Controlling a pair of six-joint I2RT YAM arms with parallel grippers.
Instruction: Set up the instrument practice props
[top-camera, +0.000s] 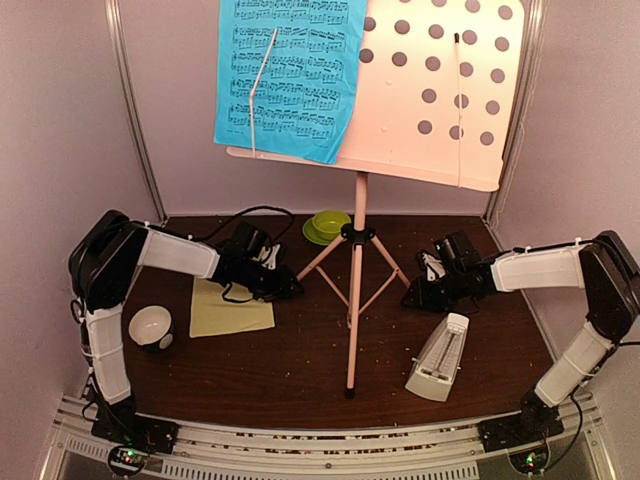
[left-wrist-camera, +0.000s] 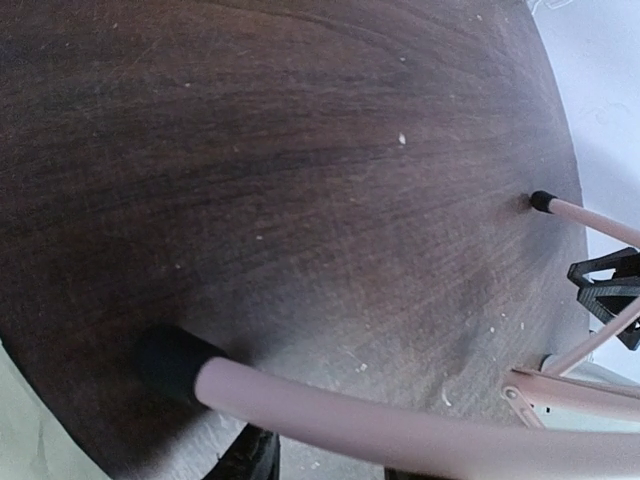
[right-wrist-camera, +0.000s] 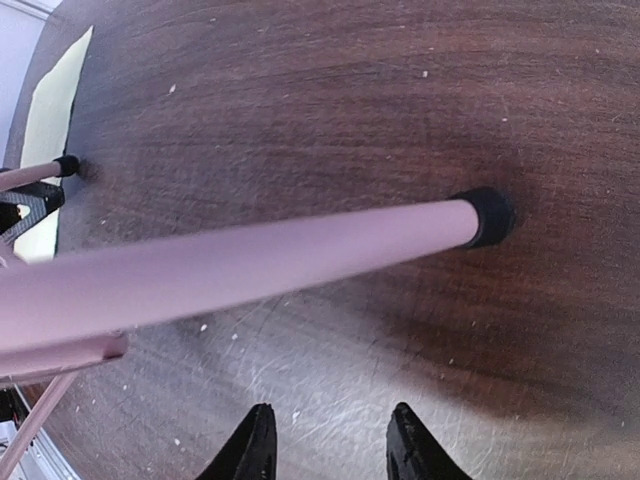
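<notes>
Right claw (right-wrist-camera: 330, 445): fingertips apart, nothing between them, low over dark wooden surface (top-camera: 300, 370). Just ahead of the tips, right tripod leg (right-wrist-camera: 250, 265) of pink tripod music stand (top-camera: 354, 300), sloping down to its black rubber foot (right-wrist-camera: 485, 215) planted on the surface. Long axis of the leg nearly along the line from one fingertip to the other, not across the gap. Near but apart, no contact seen. Judged: wrist roll plus short advance needed before any closing on the tube.

Left claw (top-camera: 290, 288): mirrored, low beside left tripod leg (left-wrist-camera: 400, 430). Wrist view gives only two dark fingertips, apart, under the pink tube. Cannot tell whether clamped on the leg.

Stand upright at centre, third leg toward the arm bases, each side leg nearest its own arm.

Perforated desk (top-camera: 440, 110) atop the stand: blue printed music sheet (top-camera: 290, 75) on its left half, right half bare. Pale-yellow cloth (top-camera: 230, 308) flat on the surface just beside the left claw, left arm nearer. White pyramid metronome (top-camera: 437, 360) standing front right, near the right claw, right arm nearer.

Containers: green cup and saucer (top-camera: 325, 225) behind the stand, cup on saucer, nothing seen inside. Small white-and-black bowl (top-camera: 152, 327) by the left arm, interior white, apparently empty.
</notes>
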